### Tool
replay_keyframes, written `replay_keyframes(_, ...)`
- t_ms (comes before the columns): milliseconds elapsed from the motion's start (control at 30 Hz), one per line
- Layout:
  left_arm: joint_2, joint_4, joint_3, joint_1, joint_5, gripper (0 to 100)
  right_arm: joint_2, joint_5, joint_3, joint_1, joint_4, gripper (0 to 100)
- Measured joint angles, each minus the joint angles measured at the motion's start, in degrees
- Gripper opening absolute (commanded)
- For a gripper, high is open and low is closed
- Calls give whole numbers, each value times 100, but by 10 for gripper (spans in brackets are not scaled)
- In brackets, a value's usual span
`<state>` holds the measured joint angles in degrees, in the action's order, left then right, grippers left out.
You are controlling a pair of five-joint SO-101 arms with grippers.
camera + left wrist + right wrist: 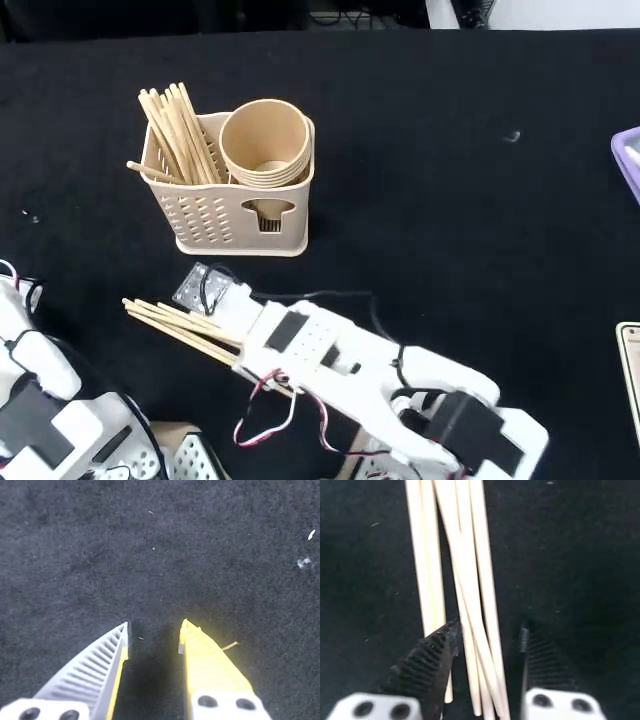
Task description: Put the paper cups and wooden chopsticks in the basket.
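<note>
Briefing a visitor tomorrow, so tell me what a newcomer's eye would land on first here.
First, the pale basket on the black table, already holding stacked paper cups and a bundle of chopsticks. Next, the loose chopsticks lying nearer the arms, with the right hand open astride them.

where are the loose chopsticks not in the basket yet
High view: the bundle of pale wooden chopsticks lies on the black table in front of the cream perforated basket, between the open fingers of the right gripper.
</note>
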<state>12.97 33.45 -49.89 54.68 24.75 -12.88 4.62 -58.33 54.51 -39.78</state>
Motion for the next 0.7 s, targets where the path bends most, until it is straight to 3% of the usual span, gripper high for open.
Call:
replay_keyframes(233, 0, 0, 0, 0, 0, 170, 141, 1029, 211, -9, -44, 11)
replay_keyframes(467, 0, 0, 0, 0, 0, 170, -220, 1160, 334, 0, -853, 11)
replay_keyframes(700, 0, 0, 0, 0, 0, 170, -1160, 1688, 334, -914, -1345, 11)
